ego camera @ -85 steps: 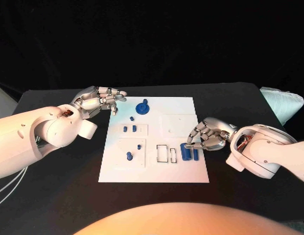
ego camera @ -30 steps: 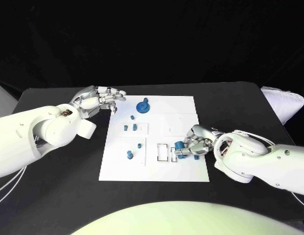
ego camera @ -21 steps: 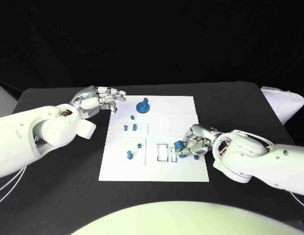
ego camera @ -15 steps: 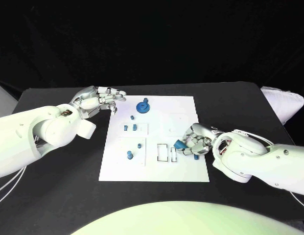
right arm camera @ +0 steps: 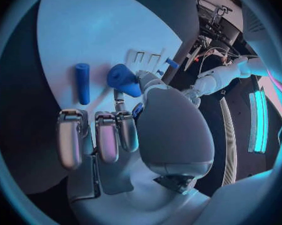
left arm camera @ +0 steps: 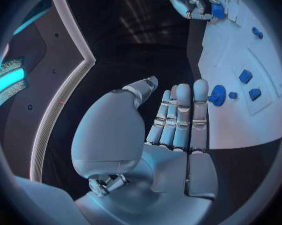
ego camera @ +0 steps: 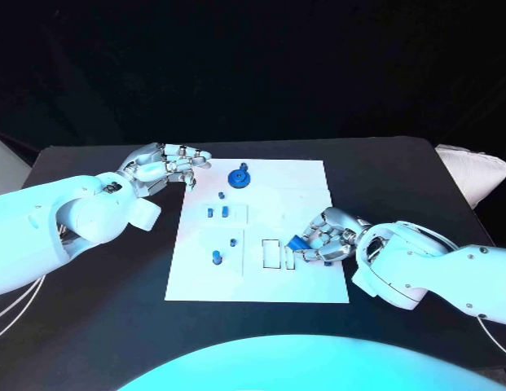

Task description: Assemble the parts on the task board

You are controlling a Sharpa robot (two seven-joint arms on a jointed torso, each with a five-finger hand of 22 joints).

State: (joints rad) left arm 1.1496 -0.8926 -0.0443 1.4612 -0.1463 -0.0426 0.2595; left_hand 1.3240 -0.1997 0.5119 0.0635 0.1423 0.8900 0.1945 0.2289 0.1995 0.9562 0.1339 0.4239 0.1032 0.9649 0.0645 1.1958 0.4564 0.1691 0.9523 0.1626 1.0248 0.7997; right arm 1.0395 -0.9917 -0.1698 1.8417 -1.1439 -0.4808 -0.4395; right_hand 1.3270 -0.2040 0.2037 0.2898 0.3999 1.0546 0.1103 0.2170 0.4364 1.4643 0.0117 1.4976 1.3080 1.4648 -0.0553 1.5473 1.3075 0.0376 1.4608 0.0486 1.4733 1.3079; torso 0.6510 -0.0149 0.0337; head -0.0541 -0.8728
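The white task board [ego camera: 311, 281] lies mid-table. My right hand [ego camera: 327, 237] hovers over its right side and pinches a short blue cylinder [ego camera: 297, 242] between thumb and fingers, beside the two rectangular slots [ego camera: 279, 253]. The right wrist view shows that cylinder [right arm camera: 125, 80] in the fingertips [right arm camera: 142, 78], and a second blue bar [right arm camera: 83, 83] lying flat on the board. My left hand [ego camera: 166, 166] holds nothing at the board's far left corner, near a round blue part [ego camera: 239, 177]; the left wrist view shows its fingers [left arm camera: 177, 116] straight beside that part [left arm camera: 217, 95].
Several small blue parts [ego camera: 217, 212] stand in the board's left recesses, with more nearer me [ego camera: 215, 259]. A pale object [ego camera: 476, 181] sits at the table's right edge. Bare black table [ego camera: 100, 309] surrounds the board.
My right hand closed over the two blue bars on the board's right side, picked one up and now holds it slightly raised by the slots. The left hand has stayed put.
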